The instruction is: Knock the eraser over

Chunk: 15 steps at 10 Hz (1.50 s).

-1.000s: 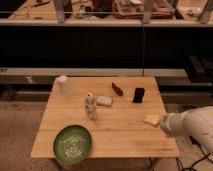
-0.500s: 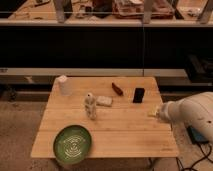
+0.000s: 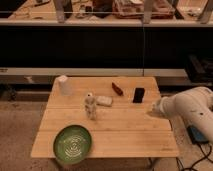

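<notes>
A light wooden tabletop (image 3: 125, 132) stands before dark shelving. The small matte black rectangular eraser (image 3: 138, 95) stands upright near its back right corner. The white arm's gripper (image 3: 153, 111) hangs at the right edge, near the eraser but apart from it; whether it is wide or narrow cannot be told.

Table (image 3: 125, 131) — plate (image 3: 56, 144), cup (image 3: 63, 85), figurine (image 3: 90, 106), pad (image 3: 104, 101), red object (image 3: 117, 89), upright eraser (image 3: 138, 95) — gripper (image 3: 152, 111) over edge near eraser.

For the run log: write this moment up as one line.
eraser: upright, far right of table | gripper: at right table edge, nearer than eraser, apart from it | status: not knocked over
</notes>
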{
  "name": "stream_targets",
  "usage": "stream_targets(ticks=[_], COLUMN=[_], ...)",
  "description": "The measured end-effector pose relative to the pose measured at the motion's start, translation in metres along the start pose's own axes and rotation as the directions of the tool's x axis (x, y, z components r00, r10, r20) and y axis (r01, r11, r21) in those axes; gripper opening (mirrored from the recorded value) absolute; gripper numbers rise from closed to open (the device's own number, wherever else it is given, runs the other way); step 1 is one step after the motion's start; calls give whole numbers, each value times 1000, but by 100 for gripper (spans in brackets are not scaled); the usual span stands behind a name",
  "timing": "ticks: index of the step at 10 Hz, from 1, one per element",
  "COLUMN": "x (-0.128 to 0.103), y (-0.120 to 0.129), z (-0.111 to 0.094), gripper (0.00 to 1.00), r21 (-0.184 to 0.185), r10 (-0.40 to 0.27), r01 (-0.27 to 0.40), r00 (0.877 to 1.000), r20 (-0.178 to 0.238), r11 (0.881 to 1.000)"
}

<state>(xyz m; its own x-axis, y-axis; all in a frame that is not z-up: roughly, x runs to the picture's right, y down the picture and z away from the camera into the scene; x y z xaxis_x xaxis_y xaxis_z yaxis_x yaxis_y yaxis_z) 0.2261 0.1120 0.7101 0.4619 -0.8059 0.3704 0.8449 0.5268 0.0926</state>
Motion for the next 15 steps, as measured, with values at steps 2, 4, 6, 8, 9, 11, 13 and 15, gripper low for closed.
stream_targets(ticks=[2,4,6,8,9,11,13,15], x=[1,6,17,28,30,33,42,58], y=[-11,-17,-13,-2,0,-4,-3,7], z=[24,47,66,85,93,109,117,119], gripper=[0,0,0,0,0,0,0,0], r21=[29,40,44,48,54,92,128,145], r10=[7,14,58,116,136,149,127,118], r01=[-7,-14,-57,-116,-137,-154,-140,-135], r00=[1000,1000,998,993,991,987,987,986], r20=[8,-2,-15,-8,5,57,101,120], r11=[1000,999,997,992,989,984,982,980])
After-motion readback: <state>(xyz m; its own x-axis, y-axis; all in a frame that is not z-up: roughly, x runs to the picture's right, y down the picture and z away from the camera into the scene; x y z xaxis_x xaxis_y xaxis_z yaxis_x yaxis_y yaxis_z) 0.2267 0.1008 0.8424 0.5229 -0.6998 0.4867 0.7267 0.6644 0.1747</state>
